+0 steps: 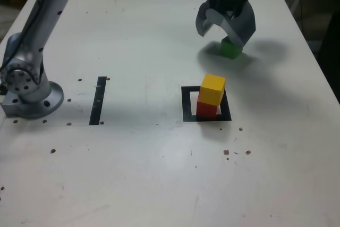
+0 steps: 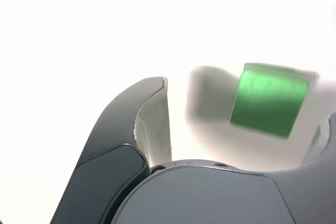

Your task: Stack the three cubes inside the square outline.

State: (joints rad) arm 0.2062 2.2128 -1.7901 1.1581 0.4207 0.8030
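In the exterior view the yellow cube [image 1: 213, 89] sits on the red cube [image 1: 206, 109] inside the black square outline [image 1: 187, 104]. Farther back on the table lies the green cube [image 1: 230, 49], alone. My gripper [image 1: 222, 31] hangs just above it with its jaws spread wide and nothing held; one grey finger [image 1: 241, 29] covers part of the cube. The wrist view shows the green cube [image 2: 268, 99] blurred between the open fingers [image 2: 123, 135].
A thin black strip [image 1: 99, 100] lies on the white table [image 1: 143, 174] at the exterior view's left. The arm's grey base [image 1: 29, 86] stands at the left edge. Small dark specks dot the surface.
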